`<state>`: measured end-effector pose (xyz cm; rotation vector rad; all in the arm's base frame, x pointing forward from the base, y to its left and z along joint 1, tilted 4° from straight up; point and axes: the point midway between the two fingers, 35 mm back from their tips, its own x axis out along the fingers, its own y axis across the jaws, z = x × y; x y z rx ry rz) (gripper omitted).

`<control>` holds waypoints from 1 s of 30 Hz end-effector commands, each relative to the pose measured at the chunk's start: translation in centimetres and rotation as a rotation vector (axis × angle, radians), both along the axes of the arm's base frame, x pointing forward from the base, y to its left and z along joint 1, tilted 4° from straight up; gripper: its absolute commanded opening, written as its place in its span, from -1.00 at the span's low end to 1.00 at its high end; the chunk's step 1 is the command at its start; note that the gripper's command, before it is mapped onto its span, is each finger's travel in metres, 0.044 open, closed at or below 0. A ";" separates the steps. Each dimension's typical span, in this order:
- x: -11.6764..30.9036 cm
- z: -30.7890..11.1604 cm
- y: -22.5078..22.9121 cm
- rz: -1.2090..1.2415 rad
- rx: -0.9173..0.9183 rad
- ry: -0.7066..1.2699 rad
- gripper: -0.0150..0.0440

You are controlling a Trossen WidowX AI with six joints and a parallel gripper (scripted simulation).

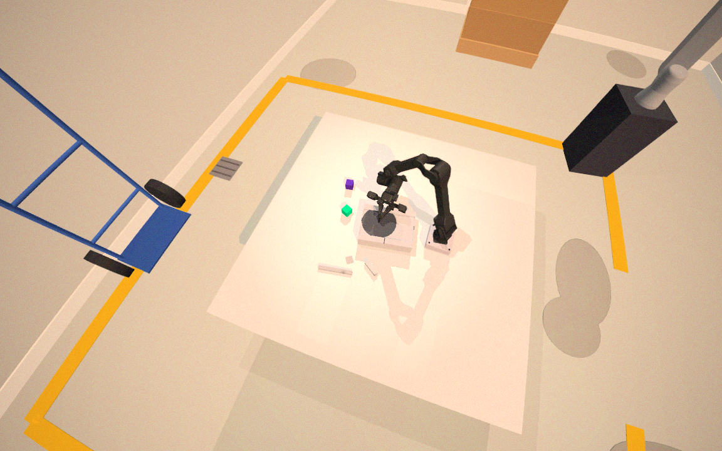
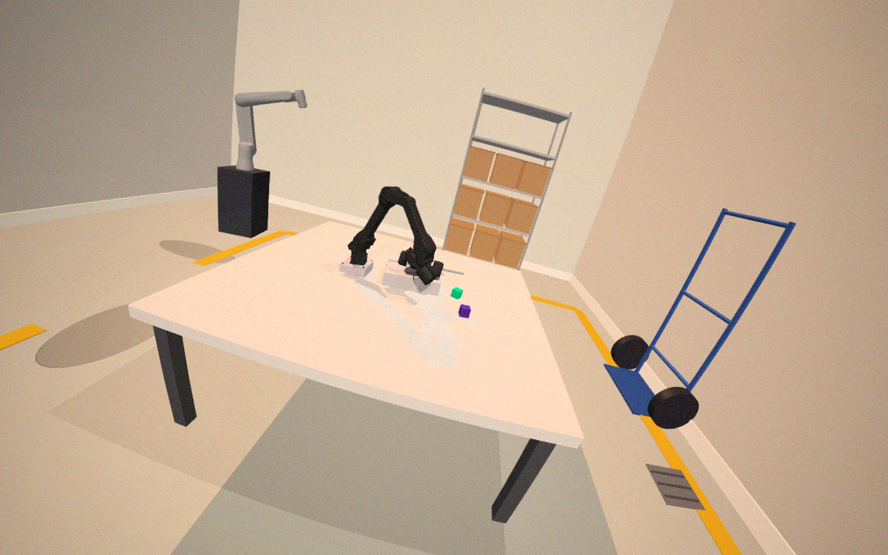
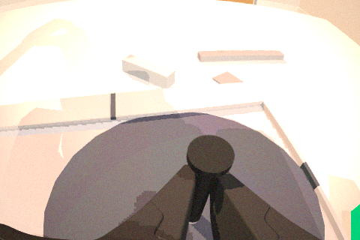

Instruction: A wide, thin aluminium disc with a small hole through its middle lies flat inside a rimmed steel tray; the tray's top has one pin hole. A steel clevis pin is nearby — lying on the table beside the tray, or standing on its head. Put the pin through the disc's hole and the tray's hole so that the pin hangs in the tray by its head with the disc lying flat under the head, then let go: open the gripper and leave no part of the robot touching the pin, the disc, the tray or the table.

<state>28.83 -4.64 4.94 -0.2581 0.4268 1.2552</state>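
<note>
Disc [image 1: 373, 230] [image 3: 112, 180] nr tray [image 1: 397, 245] [image 3: 86, 105] rim; green cube [image 1: 346, 210] [image 2: 457, 293] [image 3: 355, 222] just beside tray | gripper [image 1: 380, 219] [image 2: 422, 279] [image 3: 202, 175] nearly closed, gripping pin [image 3: 211, 154] below head

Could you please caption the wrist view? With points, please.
The hand [image 3: 202, 175] grips the pin [image 3: 211, 154], head up, above the dark disc [image 3: 112, 172] in the tray [image 3: 285, 135].
</note>
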 end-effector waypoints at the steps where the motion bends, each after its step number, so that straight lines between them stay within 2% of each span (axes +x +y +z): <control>1: -0.1 -0.1 0.0 0.004 -0.004 0.002 -0.49; 30: -0.9 -0.1 0.0 0.004 -0.004 0.003 -0.49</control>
